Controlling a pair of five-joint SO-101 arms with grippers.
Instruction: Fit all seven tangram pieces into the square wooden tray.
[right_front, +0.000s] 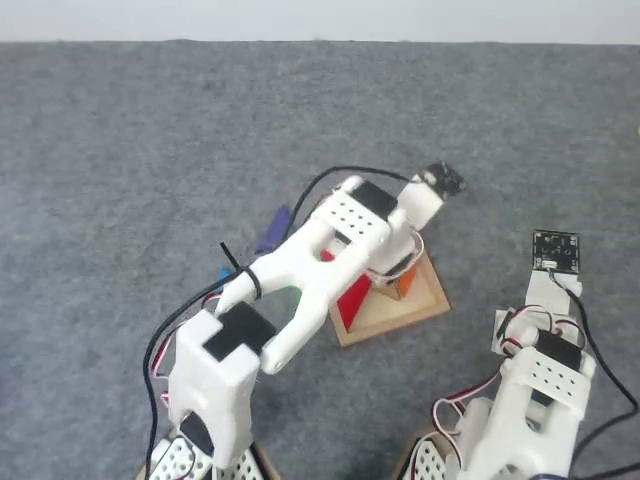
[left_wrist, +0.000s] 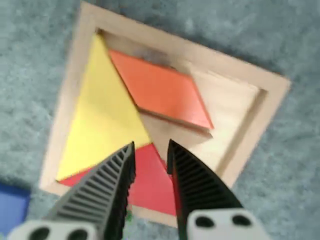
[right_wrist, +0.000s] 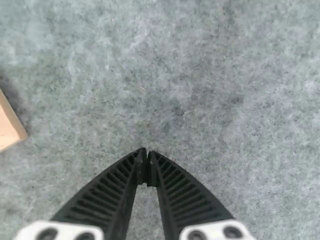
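The square wooden tray (right_front: 400, 312) sits mid-table and holds a yellow triangle (left_wrist: 102, 115), an orange piece (left_wrist: 160, 90) and a red triangle (left_wrist: 150, 185); its near-right part is bare. A purple piece (right_front: 274, 228) and a blue piece (right_front: 225, 272) lie on the carpet (right_front: 150, 150) left of the tray. The left gripper (left_wrist: 150, 145) hovers over the tray, slightly parted and empty. It is judged nearer them than the right gripper (right_wrist: 147, 152), pressed together right of the tray.

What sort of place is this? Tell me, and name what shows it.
Probably a robotics workbench, not a home: the left arm and right arm sit side by side over a grey mat, with a wooden tray holding a red tangram piece.
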